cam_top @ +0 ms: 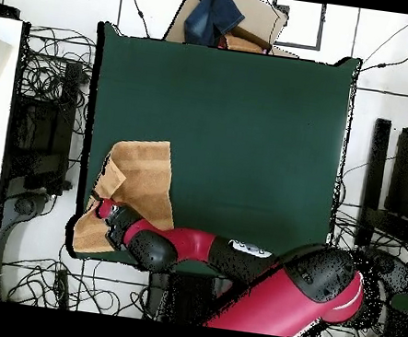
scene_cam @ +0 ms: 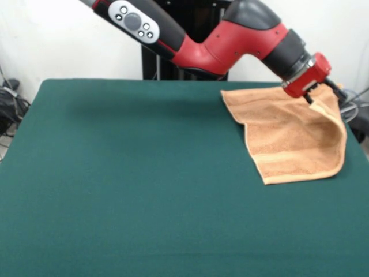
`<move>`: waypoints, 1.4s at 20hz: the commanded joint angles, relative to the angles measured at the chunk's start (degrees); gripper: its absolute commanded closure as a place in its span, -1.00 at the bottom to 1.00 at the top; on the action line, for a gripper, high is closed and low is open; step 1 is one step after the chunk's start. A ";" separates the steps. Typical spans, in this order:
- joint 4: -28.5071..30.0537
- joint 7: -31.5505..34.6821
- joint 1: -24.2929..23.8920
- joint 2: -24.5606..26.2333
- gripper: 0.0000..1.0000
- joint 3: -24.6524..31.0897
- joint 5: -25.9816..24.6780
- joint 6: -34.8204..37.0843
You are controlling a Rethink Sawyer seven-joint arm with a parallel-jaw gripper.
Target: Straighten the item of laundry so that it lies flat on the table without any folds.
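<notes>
Lying in the right part of the front view, the orange-tan towel (scene_cam: 291, 138) has its long axis running from the upper left toward the lower right of the frame, with one woven stripe near its lower end. Its right side is lifted and curls over in a fold, while the rest is flat on the green table (scene_cam: 127, 184). It sits near the table's right edge and far edge; wide open cloth remains to the left and below. The red gripper (scene_cam: 312, 97) is at the towel's raised upper right edge and is fully open, though its tips are small.
</notes>
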 commanded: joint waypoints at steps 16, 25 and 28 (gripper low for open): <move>1.68 12.22 7.44 -7.22 -1.00 4.96 9.98 -7.97; 6.00 12.93 11.30 -11.19 -1.00 6.04 14.44 -13.02; 6.17 12.96 12.11 -11.05 -1.00 5.24 14.71 -14.22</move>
